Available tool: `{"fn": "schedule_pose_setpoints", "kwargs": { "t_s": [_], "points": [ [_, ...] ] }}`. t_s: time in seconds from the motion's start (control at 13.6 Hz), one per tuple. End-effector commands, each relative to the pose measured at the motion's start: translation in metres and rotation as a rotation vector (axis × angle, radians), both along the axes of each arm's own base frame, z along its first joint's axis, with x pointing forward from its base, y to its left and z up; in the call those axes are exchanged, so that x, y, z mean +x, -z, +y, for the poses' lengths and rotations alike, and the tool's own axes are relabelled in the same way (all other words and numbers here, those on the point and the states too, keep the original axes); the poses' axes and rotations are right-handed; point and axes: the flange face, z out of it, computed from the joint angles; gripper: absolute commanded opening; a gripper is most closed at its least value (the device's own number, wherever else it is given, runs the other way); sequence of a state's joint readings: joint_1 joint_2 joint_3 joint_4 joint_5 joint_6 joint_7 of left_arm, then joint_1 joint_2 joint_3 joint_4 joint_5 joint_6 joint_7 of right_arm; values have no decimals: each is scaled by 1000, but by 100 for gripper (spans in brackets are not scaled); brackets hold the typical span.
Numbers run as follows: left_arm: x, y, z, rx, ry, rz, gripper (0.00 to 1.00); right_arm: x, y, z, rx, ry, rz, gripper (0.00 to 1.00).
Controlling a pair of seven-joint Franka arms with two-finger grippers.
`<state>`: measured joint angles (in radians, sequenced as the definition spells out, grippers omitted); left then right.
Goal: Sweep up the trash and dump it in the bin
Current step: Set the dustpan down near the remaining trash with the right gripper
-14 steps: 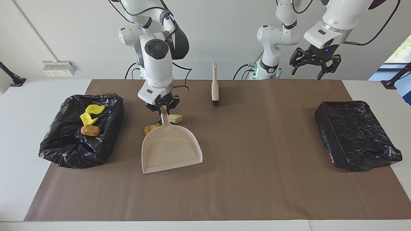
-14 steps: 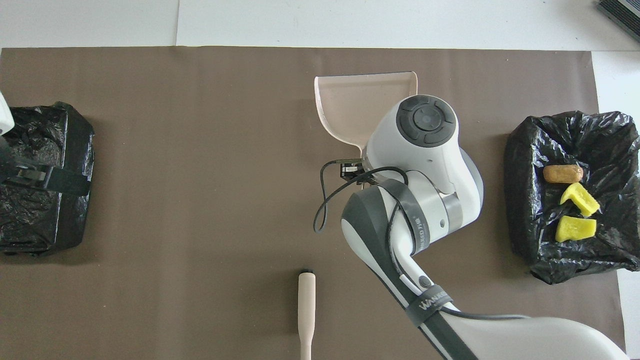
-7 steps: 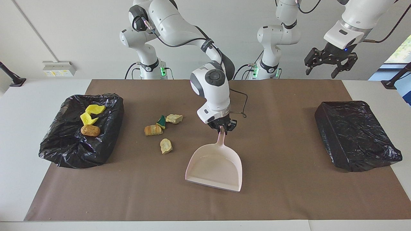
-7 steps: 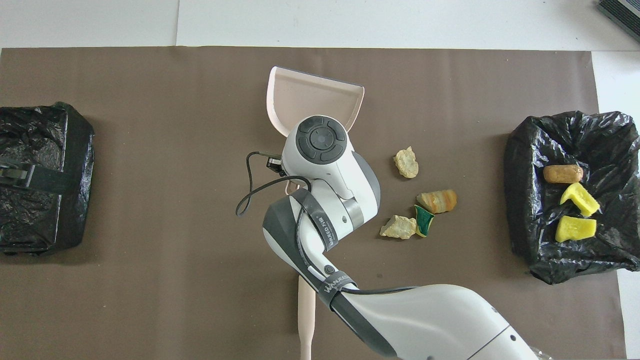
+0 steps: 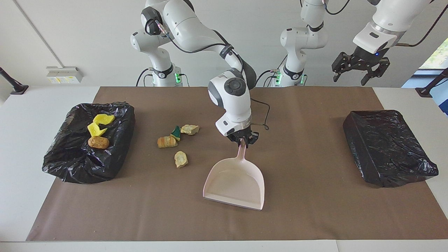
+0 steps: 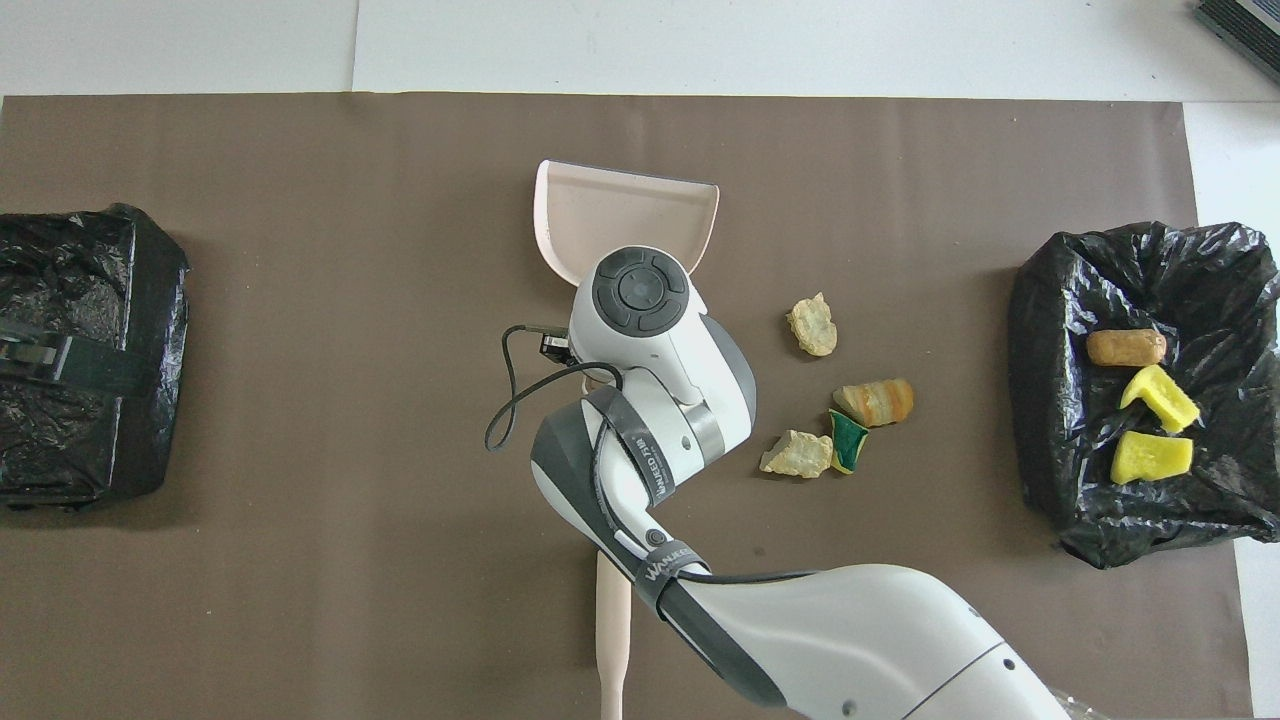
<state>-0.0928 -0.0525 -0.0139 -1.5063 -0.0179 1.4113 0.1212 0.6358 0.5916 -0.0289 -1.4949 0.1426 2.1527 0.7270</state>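
While the brown mat [image 5: 315,210] covers most of the table, two black-lined bins sit at its ends: the bin [image 5: 388,148] at the left arm's end shows nothing but its liner, and the bin [image 5: 66,164] at the right arm's end holds two yellow lumps [image 5: 98,124] and a tan lump [image 5: 98,142]. Near the mat's middle the pink dustpan [image 5: 235,183] lies flat, its pan bare. Over its handle tip hangs the right gripper [image 5: 242,139]; whether its fingers grip the handle I cannot tell. Between dustpan and filled bin four lumps [image 5: 175,140] lie on the mat: three tan, one green. A brush [image 6: 612,630] lies nearer the robots than the dustpan. High over the left arm's end, the left gripper [image 5: 360,66] waits, spread wide and bare.
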Motion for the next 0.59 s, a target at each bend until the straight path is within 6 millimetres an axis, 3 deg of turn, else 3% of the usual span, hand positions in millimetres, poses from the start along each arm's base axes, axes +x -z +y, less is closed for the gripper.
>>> {"fn": "schedule_pose_setpoints", "kwargs": {
  "t_s": [0.0,0.22,0.37,0.52],
  "points": [
    [-5,-6,4,-2,-9,6,100,-13,-17,-7,20,-22,19,100],
    [-5,-4,3,-4,-8,6,100,-21,-52,-33,-30,-21,109,100],
    [-2,-5,1,-7,-6,-11,100,-39,-83,-33,-37,-31,130,100],
    [1,-7,-8,-15,12,-38,100,-69,-106,-47,-47,-36,159,100]
  ]
}}
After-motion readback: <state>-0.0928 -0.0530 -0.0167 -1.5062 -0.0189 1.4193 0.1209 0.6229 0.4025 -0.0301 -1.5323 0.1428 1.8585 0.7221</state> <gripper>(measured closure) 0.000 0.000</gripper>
